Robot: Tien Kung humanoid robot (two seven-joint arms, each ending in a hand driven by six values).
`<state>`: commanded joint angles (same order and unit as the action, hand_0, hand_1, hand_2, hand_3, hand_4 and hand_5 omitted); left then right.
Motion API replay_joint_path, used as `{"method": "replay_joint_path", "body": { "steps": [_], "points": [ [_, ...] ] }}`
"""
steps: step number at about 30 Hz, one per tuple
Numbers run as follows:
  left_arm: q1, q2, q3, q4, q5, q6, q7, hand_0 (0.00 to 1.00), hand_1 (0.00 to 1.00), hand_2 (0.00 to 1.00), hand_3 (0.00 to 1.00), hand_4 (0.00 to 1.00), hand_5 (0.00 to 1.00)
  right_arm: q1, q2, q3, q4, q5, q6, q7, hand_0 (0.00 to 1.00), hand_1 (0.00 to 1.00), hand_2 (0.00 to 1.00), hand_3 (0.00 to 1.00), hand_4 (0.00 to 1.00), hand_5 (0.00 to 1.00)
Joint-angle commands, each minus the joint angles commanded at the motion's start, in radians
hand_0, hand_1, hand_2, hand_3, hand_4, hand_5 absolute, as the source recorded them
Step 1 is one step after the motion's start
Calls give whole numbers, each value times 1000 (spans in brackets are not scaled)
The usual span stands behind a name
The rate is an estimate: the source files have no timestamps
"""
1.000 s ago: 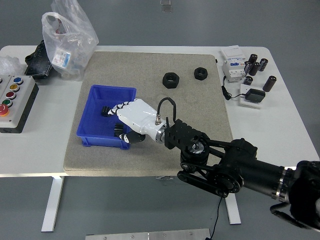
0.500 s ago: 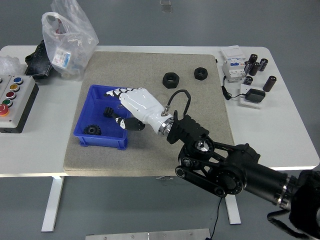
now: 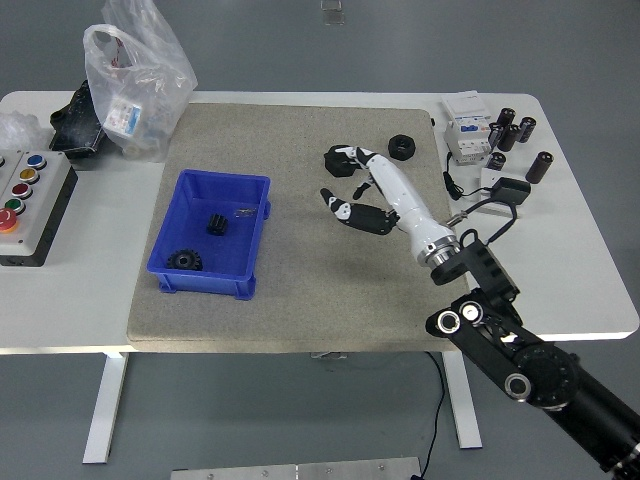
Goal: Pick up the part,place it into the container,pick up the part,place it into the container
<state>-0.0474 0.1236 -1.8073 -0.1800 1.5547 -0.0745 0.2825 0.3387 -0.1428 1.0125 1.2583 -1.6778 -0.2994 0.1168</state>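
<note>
Blue bin [image 3: 188, 270] on the beige mat [image 3: 300, 290] has two small black gears [image 3: 200, 241] sitting in it. Right hand [image 3: 362, 185] is spread wide and empty, fingertips over one black nut [image 3: 337, 161], the other nut [image 3: 402, 146] lying just beside it

Two black nuts [image 3: 401, 146] beyond the blue bin [image 3: 196, 271], two gears [image 3: 184, 261] inside it, six dark cylinders [image 3: 541, 165] far right.
</note>
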Motion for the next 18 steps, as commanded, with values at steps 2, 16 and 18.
{"method": "replay_joint_path", "body": {
  "steps": [2,16,18],
  "points": [
    [4,2,-9,0,10,-1,-2,668,656,629,765,630,215,-50,-15,59,8,11,1,7,426,713,741,714,710,330],
    [19,-6,18,0,-13,-5,-22,667,656,629,762,631,215,-234,17,268,-16,280,50,166,475,687,714,694,765,403],
    [16,-5,52,0,-40,-7,-35,667,656,629,762,631,215,-241,21,277,-25,353,65,201,475,687,714,694,765,403]
  ]
}}
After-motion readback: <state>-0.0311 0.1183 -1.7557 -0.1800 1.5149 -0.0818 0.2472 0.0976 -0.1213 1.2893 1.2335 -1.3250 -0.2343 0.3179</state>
